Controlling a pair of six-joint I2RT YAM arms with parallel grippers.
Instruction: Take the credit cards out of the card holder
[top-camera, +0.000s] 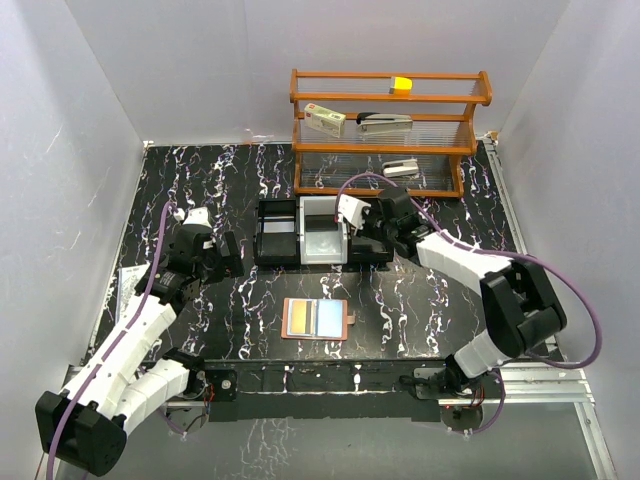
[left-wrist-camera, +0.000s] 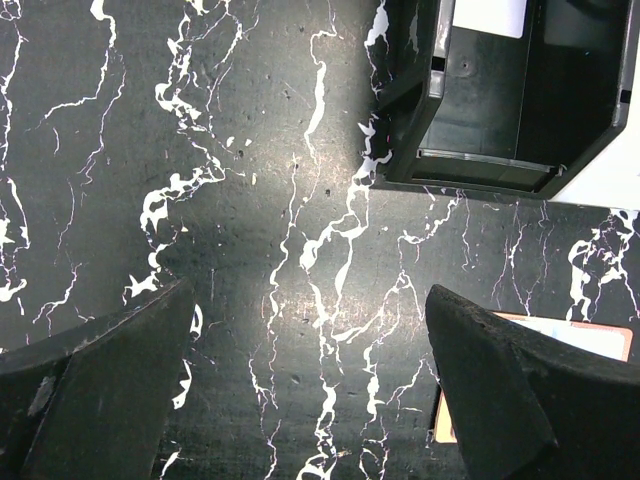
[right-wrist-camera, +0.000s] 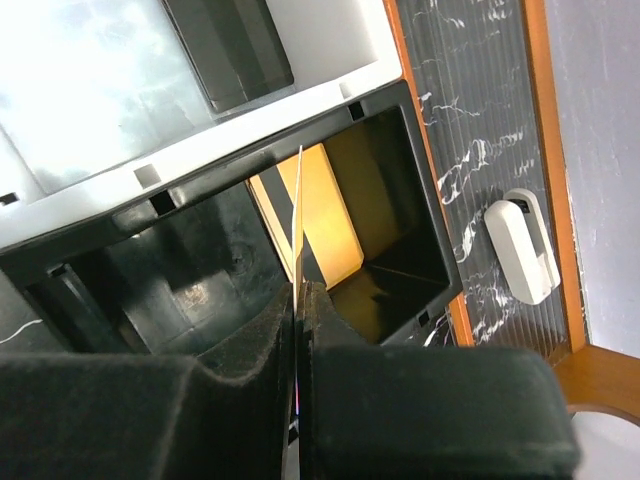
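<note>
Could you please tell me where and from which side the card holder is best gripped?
Probably its bare left salmon border, approached from above on the left. The card holder lies open and flat, the cards fill its middle and right, and its tab sticks out rightwards, so that hold keeps the cards uncovered.

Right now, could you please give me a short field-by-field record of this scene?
left gripper: fingers wide apart, empty, above the table, left of the tray
right gripper: shut on a thin card held edge-on over the tray's right compartment
right compartment: a yellow-orange card inside
card holder: open flat on the table, pale blue card showing in it
</note>
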